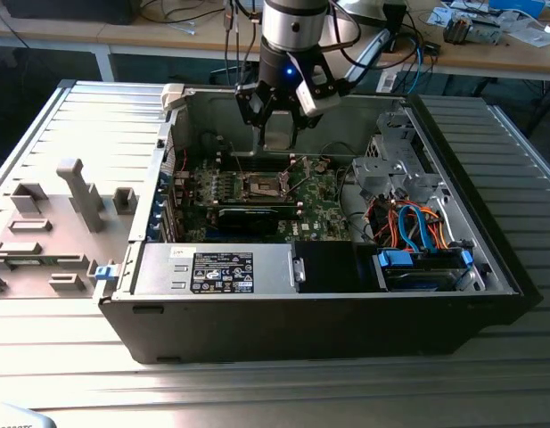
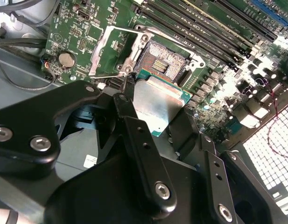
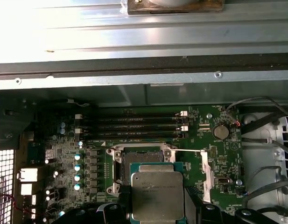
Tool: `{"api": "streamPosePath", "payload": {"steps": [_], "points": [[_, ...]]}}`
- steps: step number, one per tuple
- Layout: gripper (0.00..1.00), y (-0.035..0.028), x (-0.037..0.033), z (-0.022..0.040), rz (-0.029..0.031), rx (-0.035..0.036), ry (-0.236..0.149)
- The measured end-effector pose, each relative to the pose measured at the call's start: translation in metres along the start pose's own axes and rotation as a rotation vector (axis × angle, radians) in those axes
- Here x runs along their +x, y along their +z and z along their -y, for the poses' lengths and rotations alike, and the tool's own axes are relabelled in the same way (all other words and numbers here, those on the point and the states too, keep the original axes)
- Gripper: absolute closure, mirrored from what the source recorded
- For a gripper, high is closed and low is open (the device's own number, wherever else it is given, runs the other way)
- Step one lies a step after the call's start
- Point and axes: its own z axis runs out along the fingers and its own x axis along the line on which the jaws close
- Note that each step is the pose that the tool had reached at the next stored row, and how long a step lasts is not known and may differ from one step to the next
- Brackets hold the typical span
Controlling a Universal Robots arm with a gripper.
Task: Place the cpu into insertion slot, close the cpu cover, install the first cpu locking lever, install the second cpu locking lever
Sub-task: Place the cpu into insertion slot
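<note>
Cpu [image 3: 158,196], with fine print on its grey top, is clamped between the fingers of the gripper [image 1: 279,143], over the green board [image 1: 324,201]. In the exterior view, from the left: a grey fixture [image 1: 74,201], a black label [image 1: 221,272] with white print too small to read, the bare insertion slot [image 1: 266,185], then blue and orange cables [image 1: 417,227]. Beside the slot the cpu cover [image 2: 98,51] stands open.

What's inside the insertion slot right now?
The insertion slot shows only its bare contacts, with the cpu cover swung open. The cpu, gripped by the end effector, hovers in front, hiding the slot's near edge.
</note>
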Motion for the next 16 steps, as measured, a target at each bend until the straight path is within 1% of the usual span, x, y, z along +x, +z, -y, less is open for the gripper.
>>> {"api": "streamPosePath", "payload": {"steps": [16], "points": [[0.46, 0.0062, -0.0001, 0.0004, 0.0000, -0.0001, 0.000]]}}
